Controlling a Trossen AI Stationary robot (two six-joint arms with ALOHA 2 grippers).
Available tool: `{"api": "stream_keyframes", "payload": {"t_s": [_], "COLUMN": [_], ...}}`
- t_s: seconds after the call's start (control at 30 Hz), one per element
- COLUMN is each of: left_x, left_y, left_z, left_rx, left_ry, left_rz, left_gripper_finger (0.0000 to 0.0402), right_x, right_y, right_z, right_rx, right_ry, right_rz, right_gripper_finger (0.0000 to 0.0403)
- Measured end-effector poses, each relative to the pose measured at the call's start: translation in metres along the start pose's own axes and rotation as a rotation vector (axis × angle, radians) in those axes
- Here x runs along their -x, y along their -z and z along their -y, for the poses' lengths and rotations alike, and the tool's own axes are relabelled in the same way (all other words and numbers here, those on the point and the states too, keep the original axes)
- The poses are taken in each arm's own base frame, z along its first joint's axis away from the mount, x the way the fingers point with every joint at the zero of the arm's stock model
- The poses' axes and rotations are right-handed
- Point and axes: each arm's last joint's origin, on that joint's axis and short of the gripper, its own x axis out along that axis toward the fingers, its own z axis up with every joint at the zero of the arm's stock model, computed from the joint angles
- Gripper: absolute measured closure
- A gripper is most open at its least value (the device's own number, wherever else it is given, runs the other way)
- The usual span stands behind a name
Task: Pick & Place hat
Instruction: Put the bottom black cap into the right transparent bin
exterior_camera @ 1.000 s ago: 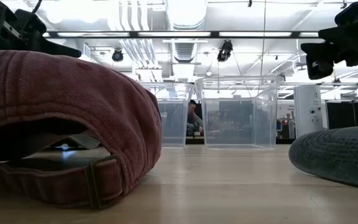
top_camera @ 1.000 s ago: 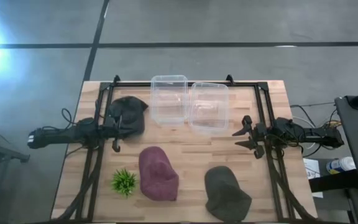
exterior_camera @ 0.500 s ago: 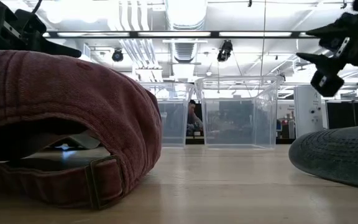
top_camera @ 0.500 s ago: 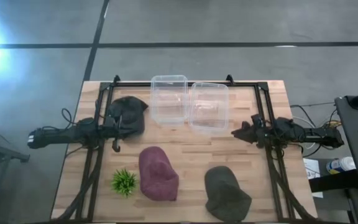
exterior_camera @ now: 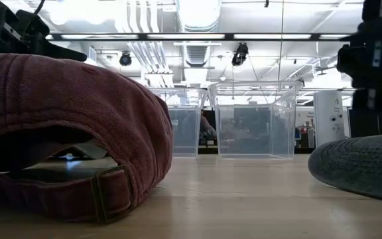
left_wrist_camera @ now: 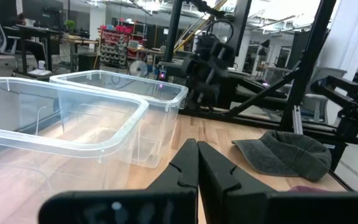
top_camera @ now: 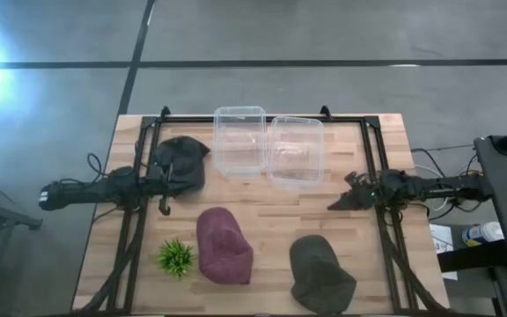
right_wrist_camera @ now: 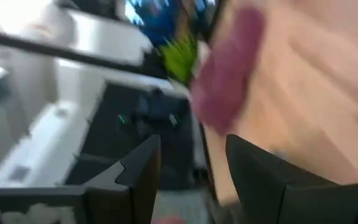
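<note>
Three hats lie on the wooden table: a dark grey one (top_camera: 181, 158) at the far left, a maroon one (top_camera: 224, 246) near the middle front, and an olive-grey one (top_camera: 321, 275) at the front right. My left gripper (top_camera: 174, 184) is shut and empty over the near edge of the dark grey hat, pointing toward the table's right; whether it touches that hat does not show. My right gripper (top_camera: 341, 201) is open and empty above the table's right side, pointing toward the maroon hat (right_wrist_camera: 229, 68).
Two clear plastic bins (top_camera: 239, 139) (top_camera: 296, 150) stand side by side at the far middle. A small green plant (top_camera: 176, 257) sits at the front left beside the maroon hat. Black frame rails (top_camera: 372, 158) run along both sides of the table.
My right gripper has rolled about its wrist and swung its fingers from pointing at the table's left toward the near left, dipping a little. The left arm and the hats have kept still.
</note>
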Motion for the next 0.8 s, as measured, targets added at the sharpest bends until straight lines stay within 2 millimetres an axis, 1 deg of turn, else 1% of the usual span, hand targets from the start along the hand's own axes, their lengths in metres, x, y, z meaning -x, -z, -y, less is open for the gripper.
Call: {"api": "stream_keyframes", "payload": {"t_s": [0.13, 0.3, 0.47, 0.57, 0.63, 0.8], "left_x": [0.000, 0.000, 0.000, 0.000, 0.000, 0.000], "left_y": [0.000, 0.000, 0.000, 0.000, 0.000, 0.000], "left_z": [0.000, 0.000, 0.000, 0.000, 0.000, 0.000], "left_rx": [0.000, 0.000, 0.000, 0.000, 0.000, 0.000], "left_ry": [-0.001, -0.001, 0.000, 0.000, 0.000, 0.000], "left_rz": [-0.001, -0.001, -0.002, -0.002, -0.002, -0.002], "left_gripper_finger": [0.0401, 0.0401, 0.0401, 0.0401, 0.0401, 0.0401], "right_x": [-0.010, -0.028, -0.057, -0.080, -0.096, -0.131], "right_y": [0.008, 0.006, -0.001, -0.005, -0.008, -0.017], "right_z": [0.010, 0.007, 0.001, 0.001, 0.003, 0.011], "right_rx": [-0.018, 0.045, 0.190, 0.195, 0.190, 0.229], "right_ry": [0.223, 0.389, 0.520, 0.604, 0.626, 0.569], "right_rz": [-0.136, -0.200, -0.289, -0.338, -0.417, -0.638], "right_gripper_finger": [0.0225, 0.0225, 0.0225, 0.0225, 0.0225, 0.0225]}}
